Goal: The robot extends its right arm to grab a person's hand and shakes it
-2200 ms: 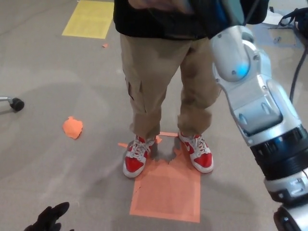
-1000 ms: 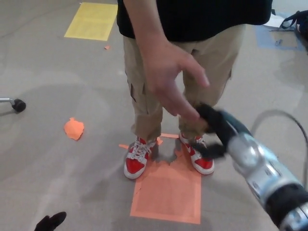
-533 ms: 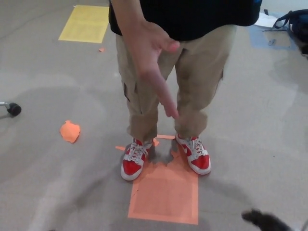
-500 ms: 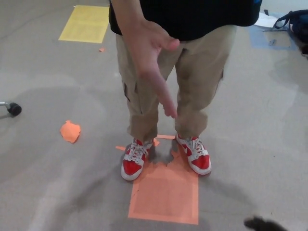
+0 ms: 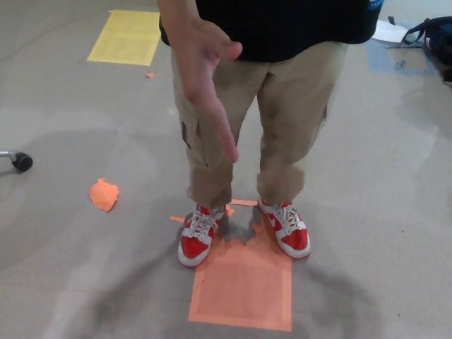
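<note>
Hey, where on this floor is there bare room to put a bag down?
Bare floor lies right of the person's shoes, out to the picture's edge, and on the left between the yellow sheet and the orange scrap. The middle is crowded: the person's legs, hand and the orange square.

Person's hand outstretched, fingers downward

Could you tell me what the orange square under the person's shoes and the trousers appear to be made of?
The flat orange square looks like matte tape or thin sheet stuck to the floor, its top edge torn. The tan cargo trousers look like matte woven cotton, creased and pocketed.
</note>
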Robot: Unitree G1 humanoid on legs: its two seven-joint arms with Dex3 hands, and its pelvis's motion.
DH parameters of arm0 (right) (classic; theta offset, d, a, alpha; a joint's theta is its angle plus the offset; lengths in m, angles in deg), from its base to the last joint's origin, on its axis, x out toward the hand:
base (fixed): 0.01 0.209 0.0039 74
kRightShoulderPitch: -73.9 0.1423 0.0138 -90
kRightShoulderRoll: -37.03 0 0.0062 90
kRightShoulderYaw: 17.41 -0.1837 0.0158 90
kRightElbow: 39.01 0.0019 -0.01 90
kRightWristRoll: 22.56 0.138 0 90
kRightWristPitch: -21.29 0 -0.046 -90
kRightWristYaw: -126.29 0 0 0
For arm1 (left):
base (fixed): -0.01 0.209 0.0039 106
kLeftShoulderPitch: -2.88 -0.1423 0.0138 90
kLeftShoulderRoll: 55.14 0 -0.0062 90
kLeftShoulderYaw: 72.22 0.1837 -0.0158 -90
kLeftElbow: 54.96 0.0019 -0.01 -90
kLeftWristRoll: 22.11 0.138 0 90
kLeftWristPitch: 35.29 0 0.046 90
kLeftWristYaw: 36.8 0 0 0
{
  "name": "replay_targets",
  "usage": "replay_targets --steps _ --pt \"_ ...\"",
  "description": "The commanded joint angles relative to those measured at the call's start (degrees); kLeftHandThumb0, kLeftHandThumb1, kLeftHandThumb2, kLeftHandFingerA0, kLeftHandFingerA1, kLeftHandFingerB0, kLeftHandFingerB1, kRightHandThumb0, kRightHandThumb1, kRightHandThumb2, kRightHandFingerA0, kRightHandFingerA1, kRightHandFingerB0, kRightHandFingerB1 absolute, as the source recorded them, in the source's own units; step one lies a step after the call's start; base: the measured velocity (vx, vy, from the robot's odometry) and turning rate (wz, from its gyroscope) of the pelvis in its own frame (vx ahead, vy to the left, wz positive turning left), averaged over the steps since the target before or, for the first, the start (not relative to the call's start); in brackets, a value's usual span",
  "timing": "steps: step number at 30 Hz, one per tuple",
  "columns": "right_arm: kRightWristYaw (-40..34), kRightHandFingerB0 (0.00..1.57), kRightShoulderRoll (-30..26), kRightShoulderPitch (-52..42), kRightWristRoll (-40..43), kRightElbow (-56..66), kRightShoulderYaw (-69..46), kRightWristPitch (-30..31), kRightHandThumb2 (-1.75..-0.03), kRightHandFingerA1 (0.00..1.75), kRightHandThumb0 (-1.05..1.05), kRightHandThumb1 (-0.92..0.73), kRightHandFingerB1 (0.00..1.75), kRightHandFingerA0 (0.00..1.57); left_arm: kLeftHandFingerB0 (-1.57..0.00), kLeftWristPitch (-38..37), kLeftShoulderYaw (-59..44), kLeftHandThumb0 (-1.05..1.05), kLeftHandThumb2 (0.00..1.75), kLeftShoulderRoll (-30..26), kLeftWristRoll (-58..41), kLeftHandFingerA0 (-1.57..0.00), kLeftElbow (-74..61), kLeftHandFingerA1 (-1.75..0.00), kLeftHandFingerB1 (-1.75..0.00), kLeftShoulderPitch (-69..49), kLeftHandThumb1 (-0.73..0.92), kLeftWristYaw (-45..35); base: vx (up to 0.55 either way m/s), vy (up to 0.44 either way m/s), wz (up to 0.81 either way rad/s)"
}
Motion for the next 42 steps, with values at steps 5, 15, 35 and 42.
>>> replay_targets --steps 5,15,35,42 --pt "-0.07 0.06 -0.44 -1.51 0.19 -0.53 0.61 -3.33 -1.13 0.35 -0.80 -0.81 0.21 0.04 -0.08 2.82 -0.03 -0.63 0.70 -0.53 0.85 -0.17 5.65 -0.37 -0.24 2.38 0.92 2.51 0.00 0.000 0.00" --pt "-2.90 0.02 -0.79 -0.81 -0.70 -1.03 0.89 -3.58 -1.14 0.46 -0.74 -0.75 0.29 0.03 -0.01 4.77 1.61 -0.64 1.00 -2.10 2.71 -0.06 16.07 -0.44 -0.38 12.42 0.71 0.60 0.00 0.000 0.00" --pt "-1.48 0.06 -2.04 1.35 -0.85 -1.04 3.41 -3.55 -1.12 0.41 -0.70 -0.77 0.35 0.03 -0.07 0.84 0.21 -0.29 1.14 -4.14 2.16 -0.07 19.89 -0.50 -0.49 12.44 0.63 -0.19 0.00 0.000 0.00" --pt "-1.22 0.03 -1.75 1.88 0.11 -0.95 2.26 -2.86 -1.10 0.44 -0.72 -0.76 0.34 0.06 -0.15 0.51 -1.08 -0.56 0.70 -4.36 0.96 -0.19 19.78 -0.36 -0.32 13.22 0.92 -1.84 0.00 0.000 0.00"
